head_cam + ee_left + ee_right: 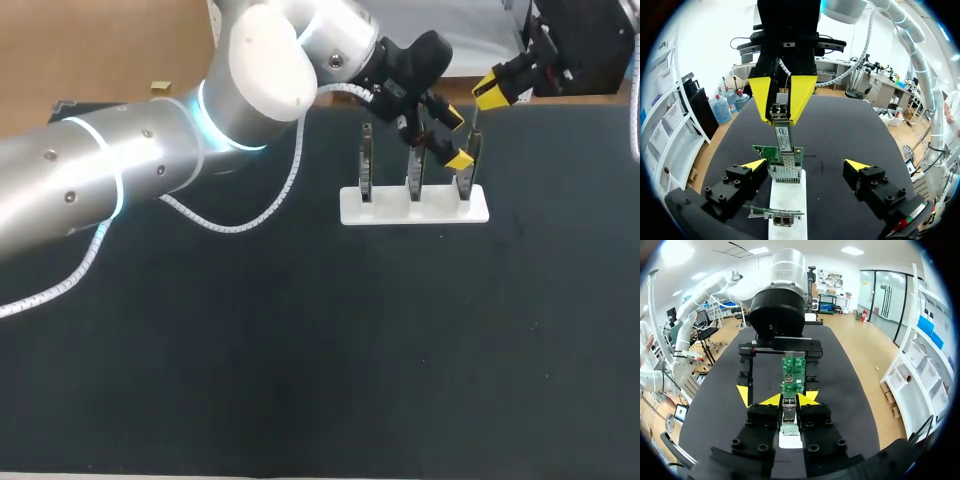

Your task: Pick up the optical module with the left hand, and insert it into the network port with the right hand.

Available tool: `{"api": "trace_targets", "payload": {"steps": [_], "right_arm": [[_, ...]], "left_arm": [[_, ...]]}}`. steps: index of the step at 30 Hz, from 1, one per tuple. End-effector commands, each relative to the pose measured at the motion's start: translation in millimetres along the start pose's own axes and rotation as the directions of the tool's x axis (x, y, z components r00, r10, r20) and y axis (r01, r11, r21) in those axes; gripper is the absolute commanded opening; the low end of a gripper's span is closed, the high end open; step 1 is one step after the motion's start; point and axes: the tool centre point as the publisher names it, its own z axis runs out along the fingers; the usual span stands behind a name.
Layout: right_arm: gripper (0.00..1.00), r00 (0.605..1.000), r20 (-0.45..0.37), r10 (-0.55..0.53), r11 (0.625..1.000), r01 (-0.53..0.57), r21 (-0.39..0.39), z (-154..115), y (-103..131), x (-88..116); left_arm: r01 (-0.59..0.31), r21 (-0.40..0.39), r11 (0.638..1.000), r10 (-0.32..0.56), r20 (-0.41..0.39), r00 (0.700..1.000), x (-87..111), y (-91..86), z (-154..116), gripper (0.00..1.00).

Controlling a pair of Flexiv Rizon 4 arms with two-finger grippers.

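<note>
White holder (415, 212) near counter's (300, 350) far edge, 3 upright network cards (366, 165) in it, right gripper (790, 400) fingers grasping labelled optical module (782, 136), print unreadable, left gripper (806, 164) fingers released

The optical module (784, 143) bears a white label (782, 133) with a small blue mark, its print too small to read. No other text, number or sign is legible.
</note>
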Motion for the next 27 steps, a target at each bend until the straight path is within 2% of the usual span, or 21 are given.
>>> {"api": "trace_targets", "payload": {"steps": [1,27], "right_arm": [[0.00,1.000,-0.005,0.002,1.000,-0.002,0.004,2.3,1.4,2.5],[0.00,1.000,-0.008,-0.017,1.000,0.017,0.021,-2.3,2.5,-5.0]], "left_arm": [[0.002,0.003,1.000,-0.002,-0.006,1.000,-1.4,1.9,0.3,1.00],[0.002,0.003,1.000,-0.002,-0.006,1.000,-1.4,1.9,0.3,1.00]]}}
